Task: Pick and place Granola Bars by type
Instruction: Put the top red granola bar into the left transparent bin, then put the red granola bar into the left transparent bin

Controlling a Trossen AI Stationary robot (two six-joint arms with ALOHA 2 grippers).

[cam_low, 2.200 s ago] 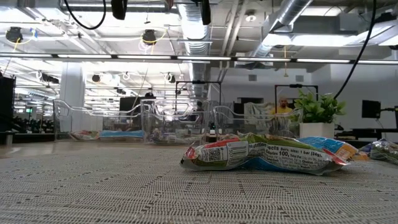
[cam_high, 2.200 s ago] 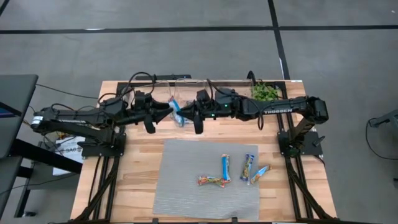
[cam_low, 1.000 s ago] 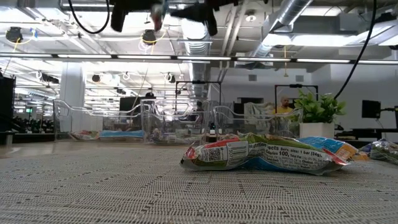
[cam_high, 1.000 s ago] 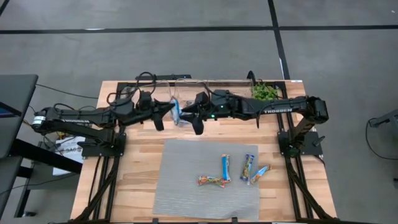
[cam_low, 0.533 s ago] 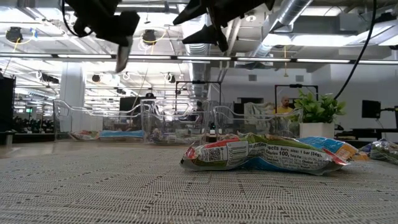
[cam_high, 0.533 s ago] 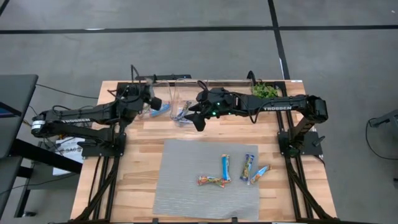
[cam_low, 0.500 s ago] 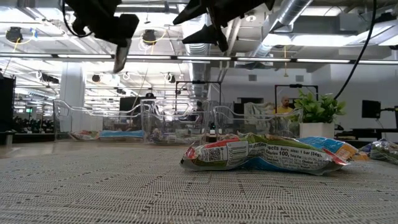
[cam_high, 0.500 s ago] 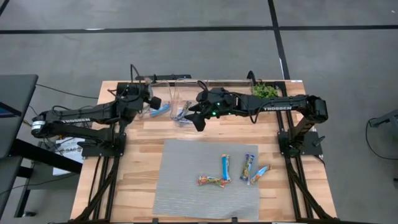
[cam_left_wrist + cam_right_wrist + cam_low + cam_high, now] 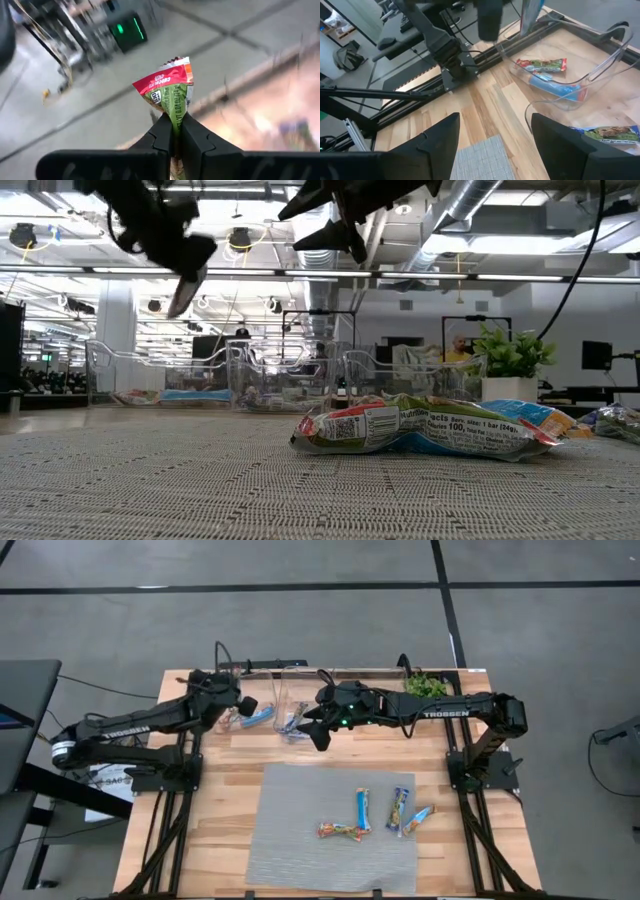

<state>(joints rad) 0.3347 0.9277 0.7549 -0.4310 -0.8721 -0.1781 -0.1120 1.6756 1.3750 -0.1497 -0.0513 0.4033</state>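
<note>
1. The left gripper (image 9: 175, 131) hangs above the clear bins at the far left of the wooden table (image 9: 215, 800), its fingers pinched tight on a green-and-red granola bar (image 9: 169, 92) whose crimped end sticks up past the fingertips.
2. The right gripper (image 9: 492, 130) hovers over the far middle of the table, beside the bins, its two fingers spread wide with nothing between them.
3. Seen from the right wrist, a clear bin (image 9: 580, 75) holds a red-and-green bar (image 9: 542, 65) lying next to a bright blue bar (image 9: 559, 87); a further brownish bar (image 9: 607, 132) lies in the neighbouring bin.
4. From above, four bars lie on the grey mat (image 9: 300, 830) near its right side: a brownish multicoloured bar (image 9: 340, 831), an upright blue bar (image 9: 362, 808), a blue-and-yellow bar (image 9: 398, 808) and a slanted blue-and-orange bar (image 9: 418, 819).
5. A small green plant (image 9: 426, 686) stands at the table's far right corner.
6. At table height, the nearest wrapped bar (image 9: 425, 428) lies flat on the mat, label facing the camera.
</note>
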